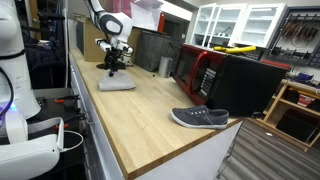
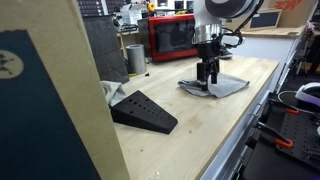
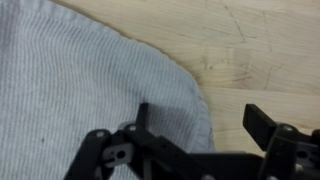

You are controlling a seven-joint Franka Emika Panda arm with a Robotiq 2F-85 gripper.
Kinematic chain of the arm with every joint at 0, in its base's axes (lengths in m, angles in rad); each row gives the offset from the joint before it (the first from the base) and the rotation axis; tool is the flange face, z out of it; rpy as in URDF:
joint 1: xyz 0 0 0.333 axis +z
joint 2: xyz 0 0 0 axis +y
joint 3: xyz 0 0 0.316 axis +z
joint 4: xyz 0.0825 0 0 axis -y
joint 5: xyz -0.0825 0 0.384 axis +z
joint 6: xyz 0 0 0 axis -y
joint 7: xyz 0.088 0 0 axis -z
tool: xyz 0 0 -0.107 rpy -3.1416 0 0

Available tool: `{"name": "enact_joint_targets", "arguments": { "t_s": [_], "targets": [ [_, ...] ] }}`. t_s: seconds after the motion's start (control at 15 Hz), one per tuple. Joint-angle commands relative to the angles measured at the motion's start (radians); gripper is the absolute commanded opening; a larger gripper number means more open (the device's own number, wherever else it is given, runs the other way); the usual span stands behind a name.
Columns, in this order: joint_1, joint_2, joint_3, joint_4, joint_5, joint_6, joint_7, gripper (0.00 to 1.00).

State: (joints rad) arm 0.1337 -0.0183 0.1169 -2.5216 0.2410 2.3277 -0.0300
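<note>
2 fingers (image 3: 143,112) spread, 1 over grey cloth (image 3: 80,80)

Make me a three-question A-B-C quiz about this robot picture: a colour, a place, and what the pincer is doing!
1. What colour is the shoe? A yellow; B grey; C pink.
2. Where is the pincer? A at the grey cloth; B beside the shoe; C on the floor.
3. How are the pincer's fingers? A open; B shut tight; C squeezing a cup.
Answers: 1 B, its upper looks grey in an exterior view. 2 A, both exterior views show it right at the cloth. 3 A, the wrist view shows a wide gap between them.
</note>
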Motion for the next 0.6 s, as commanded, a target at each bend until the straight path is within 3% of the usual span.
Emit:
{"name": "enact_joint_targets", "arguments": {
  "t_s": [0.0,0.53],
  "targets": [
    [0.01,-0.035,0.02,0.007,-0.056,-0.056,0.109,0.66],
    [-0.001,-0.041,0.021,0.013,-0.205,-0.103,0.238,0.05]
  ]
}}
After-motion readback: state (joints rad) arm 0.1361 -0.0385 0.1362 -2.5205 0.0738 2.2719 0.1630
